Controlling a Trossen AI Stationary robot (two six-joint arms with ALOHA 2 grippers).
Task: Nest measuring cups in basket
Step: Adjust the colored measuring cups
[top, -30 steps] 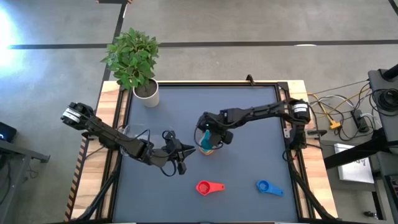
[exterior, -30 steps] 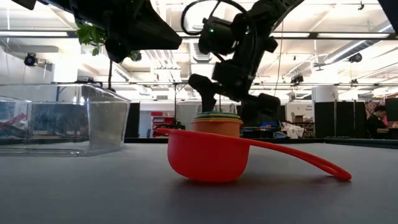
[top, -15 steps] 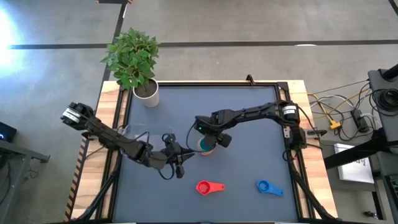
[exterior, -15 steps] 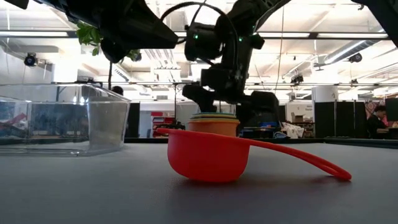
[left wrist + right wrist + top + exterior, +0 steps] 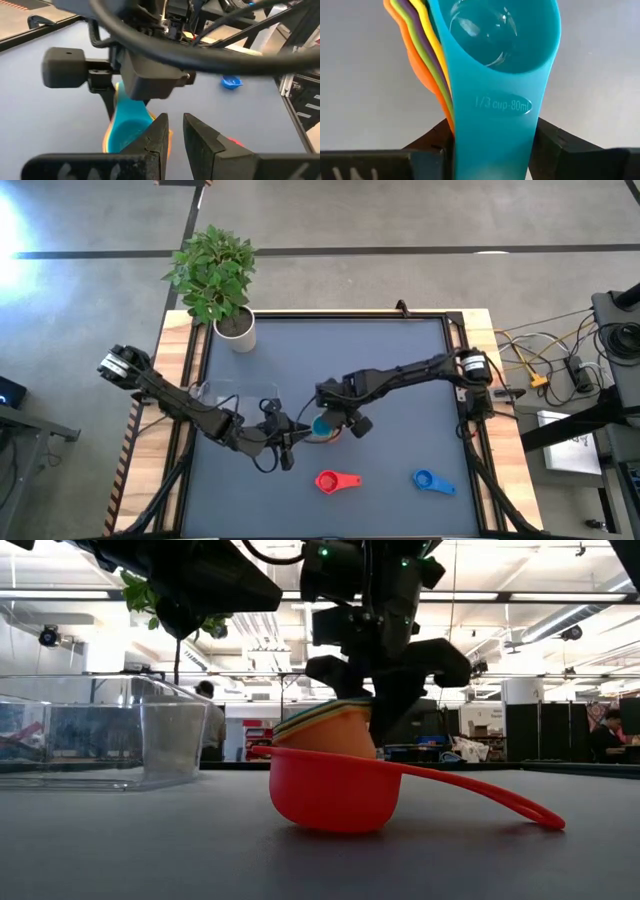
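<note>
A nested stack of measuring cups (image 5: pixel 321 425), teal on top over yellow, purple, green and orange (image 5: pixel 485 60), sits at mid-table in my right gripper (image 5: pixel 336 416), which is shut on it. In the low view the stack (image 5: pixel 330 730) is tilted behind the red cup (image 5: pixel 335 790). The red cup (image 5: pixel 335 480) and the blue cup (image 5: pixel 432 480) lie on the mat near the near edge. My left gripper (image 5: pixel 175 131) stands just left of the stack, its fingers a narrow gap apart. The clear basket (image 5: pixel 100 735) rests at the table's left. My right gripper pinches the stacked handles (image 5: pixel 495 125) between its two fingers (image 5: pixel 432 145), which lie across the handles. It comes from above, slanting in from the table's right. The stack is tilted, bowls pointing away from the fingers. The red cup hides whether its bottom is on the mat.
A white pot with a green plant (image 5: pixel 235 330) stands at the far left corner. The basket (image 5: pixel 215 395) lies under my left arm. Wooden rails frame the dark mat (image 5: pixel 400 370). Cables and equipment lie beyond the right edge.
My right gripper has moved toward the near edge and a little left, carrying the stack with it. The stack, upright before, is now tipped. My left gripper has shifted slightly toward the near edge.
</note>
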